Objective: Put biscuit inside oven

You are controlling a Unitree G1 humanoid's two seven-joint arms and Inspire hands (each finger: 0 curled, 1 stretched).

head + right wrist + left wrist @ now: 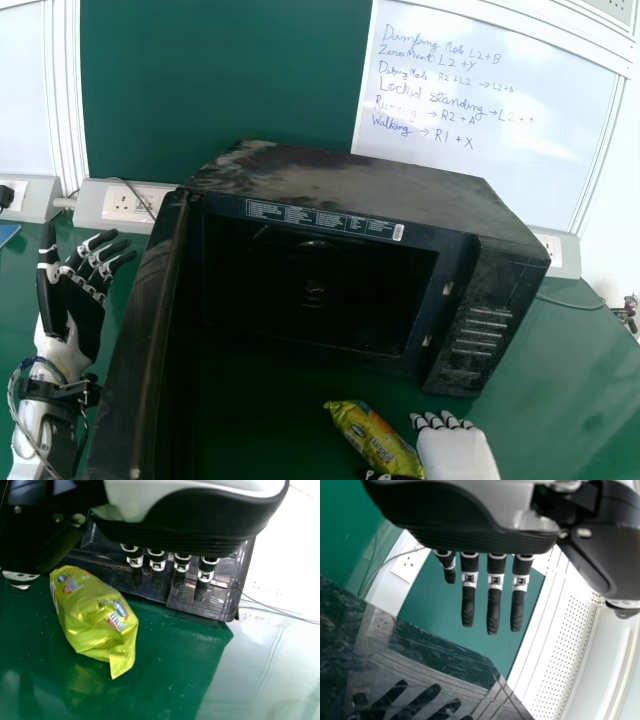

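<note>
While head view shows oven cavity (320,290), left wrist view shows reflections (416,700)

On the whiteboard (500,185) we read, in handwriting: "Damping", L2+B; "Zero", L2+Y; "Debug", R2+L2; "Locked standing", L2+ and an up arrow; "Running", R2+A; "Walking", R1+X. We see print on the biscuit packet (375,440), and a label (320,220) on the oven's (380,180) front, too small for us to read.

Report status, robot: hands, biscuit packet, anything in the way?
Left hand open, left of the swung-open microwave door. Right hand open beside biscuit packet, not gripping. Packet outside microwave; door not blocking its mouth.
</note>
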